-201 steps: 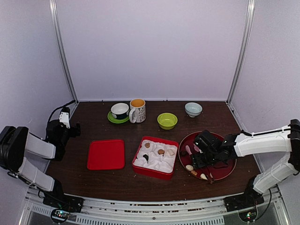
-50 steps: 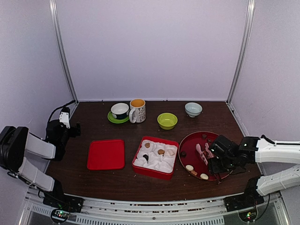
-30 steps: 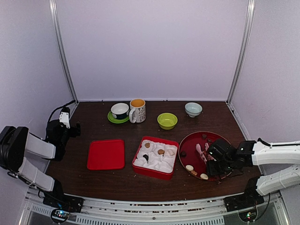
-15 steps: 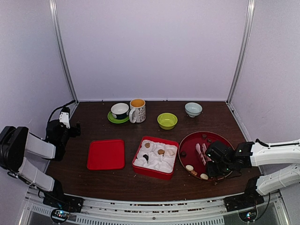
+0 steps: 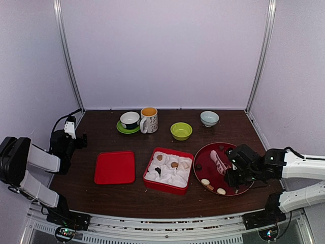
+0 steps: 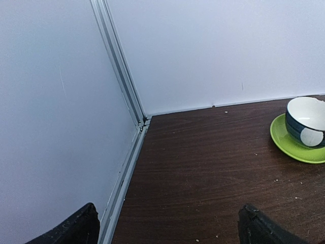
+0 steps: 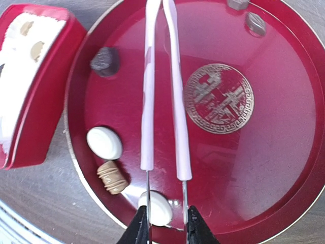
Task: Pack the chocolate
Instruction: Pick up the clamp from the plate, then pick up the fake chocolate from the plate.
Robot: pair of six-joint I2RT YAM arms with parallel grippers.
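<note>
Chocolate pieces lie on the round red plate (image 7: 284,152): a white oval (image 7: 104,143), a tan ribbed one (image 7: 111,176), another white one (image 7: 161,209) and a dark one (image 7: 105,61). More chocolate (image 5: 174,164) sits in the white paper of the red box (image 5: 165,187). My right gripper (image 7: 166,223) hovers over the plate's front part, shut on the metal arms of the pink-handled tongs (image 7: 148,101), which point toward the back. In the top view this gripper (image 5: 231,175) is at the plate's near side. My left gripper (image 6: 167,231) stands open at the far left with nothing between its fingers.
A flat red lid (image 5: 115,167) lies left of the box. Along the back stand a bowl on a green saucer (image 5: 130,120), a mug (image 5: 149,119), a green bowl (image 5: 181,130) and a pale bowl (image 5: 209,118). Walls close off the left, right and back.
My right gripper's jaws have closed onto the tongs, and it has shifted slightly right and toward the front over the plate. The left arm has not moved.
</note>
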